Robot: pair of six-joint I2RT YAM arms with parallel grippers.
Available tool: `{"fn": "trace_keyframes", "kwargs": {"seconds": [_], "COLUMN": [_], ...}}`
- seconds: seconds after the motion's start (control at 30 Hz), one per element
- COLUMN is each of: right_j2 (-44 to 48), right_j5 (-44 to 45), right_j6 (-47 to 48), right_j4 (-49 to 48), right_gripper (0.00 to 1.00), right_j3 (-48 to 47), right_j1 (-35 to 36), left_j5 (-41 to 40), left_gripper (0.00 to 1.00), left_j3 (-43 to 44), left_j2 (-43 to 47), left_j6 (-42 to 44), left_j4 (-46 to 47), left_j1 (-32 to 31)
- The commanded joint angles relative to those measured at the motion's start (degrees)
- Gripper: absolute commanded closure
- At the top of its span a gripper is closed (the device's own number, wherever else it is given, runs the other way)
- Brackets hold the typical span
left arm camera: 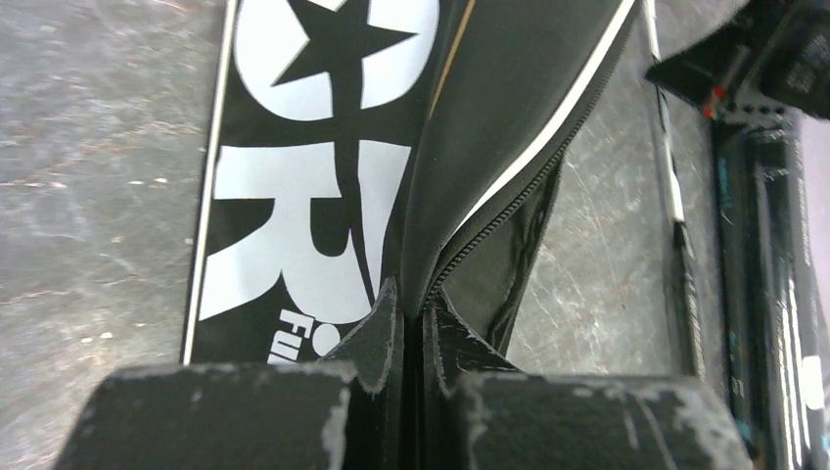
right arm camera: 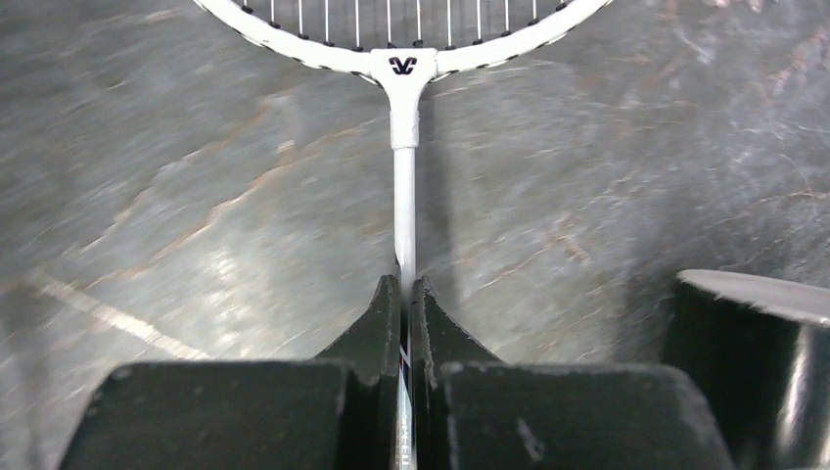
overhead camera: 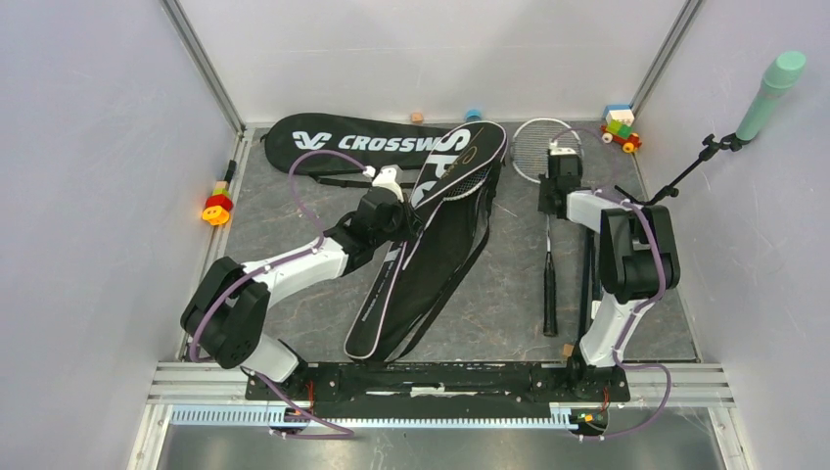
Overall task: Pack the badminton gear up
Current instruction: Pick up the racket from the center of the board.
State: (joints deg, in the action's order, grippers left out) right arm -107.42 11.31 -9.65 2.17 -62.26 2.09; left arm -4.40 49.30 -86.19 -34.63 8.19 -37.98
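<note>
Same build on left arm [overhead camera: 294, 266] and right arm [overhead camera: 634, 257]: white link shells between bulky black joint housings. Purple cable [overhead camera: 293, 181] looped along each, trailing out below black base plate [overhead camera: 431, 378]. Small white block at each wrist. Same finish on left gripper [left arm camera: 412, 299] and right gripper [right arm camera: 404, 291]: matte black, blocky bodies tapering to wedge-shaped fingers [left arm camera: 377, 338], edges scuffed grey-white. Red specks near bases, possibly connectors, too small to tell.

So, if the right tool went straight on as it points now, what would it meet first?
The right tool is shut on the racket shaft and points down at a slant, so it would probably meet the table top just under the shaft first.
</note>
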Motion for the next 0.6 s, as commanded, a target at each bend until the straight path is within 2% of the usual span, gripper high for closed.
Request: {"fn": "trace_keyframes", "kwargs": {"seconds": [0.0,0.17,0.33,0.5,0.57], "right_j2": [9.3,19.7,26.5,33.3,35.4], "right_j5": [3.1,5.5,5.0,1.4,0.5], "right_j6": [4.9,3.9,4.4,4.4,4.9], "right_j4": [0.7,-1.3,-1.2,-0.3,1.4], "right_gripper": [1.0,1.0,1.0,1.0,1.0], "right_j3": [-1.6,4.0,7.4,12.2,13.3], "right_j1": [5.2,8.6,11.4,14.7,16.5], "left_j5": [-10.3,-16.8,-25.0,-29.3,-29.5], "left_gripper": [0.98,0.98,0.98,0.98,0.98], "left_j3": [4.6,6.3,7.3,11.6,12.0], "left_j2": [3.6,5.7,9.3,7.2,6.5], "left_j6": [1.1,-0.5,2.9,4.6,5.6], "left_j4": [-2.0,-5.6,-7.5,-11.8,-10.4], "left_j1": [1.8,3.6,4.0,4.7,4.8]}}
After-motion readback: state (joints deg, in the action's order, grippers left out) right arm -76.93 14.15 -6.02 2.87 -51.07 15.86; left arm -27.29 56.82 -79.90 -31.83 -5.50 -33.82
